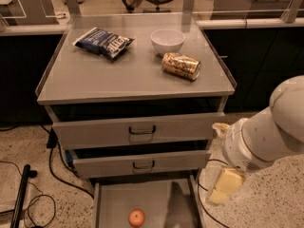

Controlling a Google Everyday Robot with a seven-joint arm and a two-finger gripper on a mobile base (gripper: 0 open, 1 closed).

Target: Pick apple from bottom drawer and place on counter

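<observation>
Counter [118, 77] holds can [180, 66]; gripper [223, 189] beside bottom drawer [142, 196].

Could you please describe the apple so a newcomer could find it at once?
Start at the grey drawer cabinet whose counter carries a bowl, a can and a snack bag. Drop to the bottom drawer, pulled open near the floor, with the gripper hanging beside its right edge. The apple is the small round red-orange thing lying alone on that tray.

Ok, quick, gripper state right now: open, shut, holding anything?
The gripper: open. It hangs right of the pulled-out lowest grey metal drawer, apart from the small round red-orange apple lying inside.
</observation>
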